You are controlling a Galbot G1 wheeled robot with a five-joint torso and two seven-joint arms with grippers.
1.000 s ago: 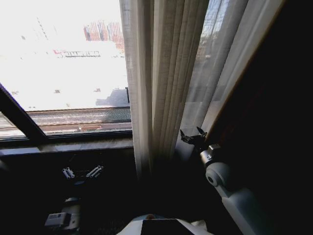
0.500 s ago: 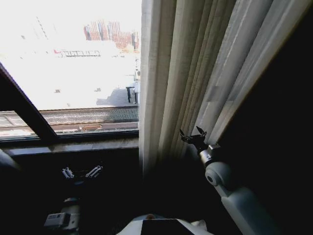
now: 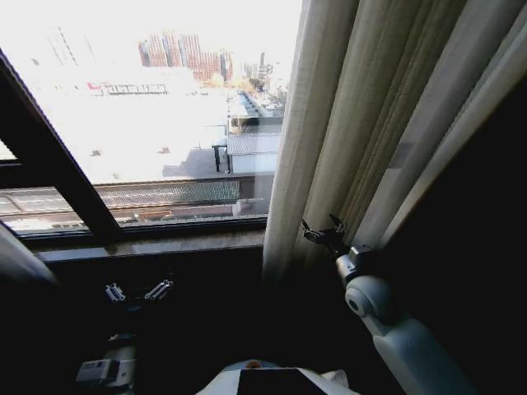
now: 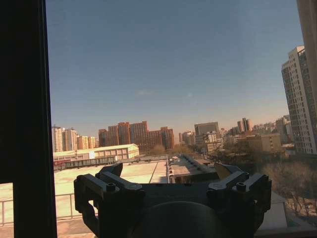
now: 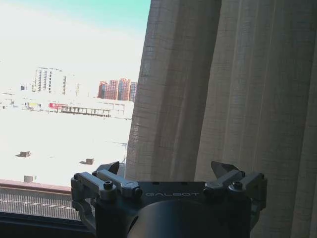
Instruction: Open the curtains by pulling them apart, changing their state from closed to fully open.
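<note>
Bright daylight and a spread of city rooftops fill the window (image 3: 165, 123) ahead of me in the head view, with a black frame bar (image 3: 58, 156) slanting across its left part and a dark sill (image 3: 148, 243) beneath the glass. From this camera I see the curtains (image 3: 370, 123) bunched on the right of the window, their pleats hanging in a thick gathered column beside the dark wall. My right end effector (image 3: 323, 232) is raised at the foot of that gathered fabric, fingers spread open and holding nothing; whether the tips touch the cloth I cannot tell. My left end effector (image 3: 137, 290) sits low in the shadow below the sill, well apart from the curtains, fingers also open. Through the left wrist camera I look over the open left end effector (image 4: 173, 186) straight out at blue sky, a row of distant buildings (image 4: 131, 134) and a low flat roof, with a black frame bar (image 4: 25, 119) down one side. Through the right wrist camera the open right end effector (image 5: 168, 186) faces the curtains (image 5: 223, 89), whose pleated weave hangs close in front of it, with the sunlit skyline beside the fabric edge.
</note>
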